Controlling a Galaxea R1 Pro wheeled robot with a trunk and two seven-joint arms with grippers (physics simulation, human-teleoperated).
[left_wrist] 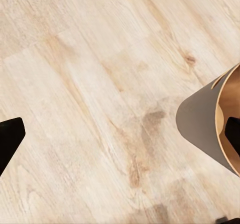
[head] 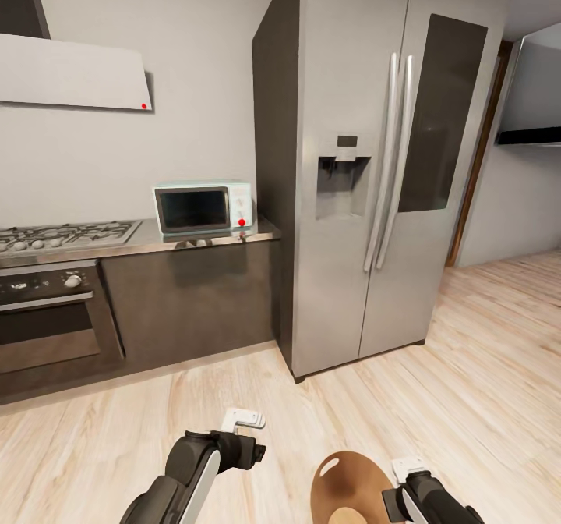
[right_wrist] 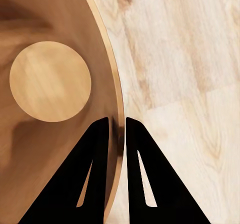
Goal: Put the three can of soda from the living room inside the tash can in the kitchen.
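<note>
Fingers of the left gripper are spread wide and empty above the wood floor. Beside it, the tash can is gripped by the right gripper, whose fingers are clamped on its rim, one inside, one outside. Beyond, an oven, microwave and steel refrigerator are seen.

This was clearly a home kitchen. A big steel side-by-side fridge with a water dispenser in its door stood in the middle. Just left of the fridge ran dark base cabinets under a grey worktop carrying a small pale microwave. Further left of the fridge sat a gas hob over a built-in oven. Light wood flooring ran throughout.
</note>
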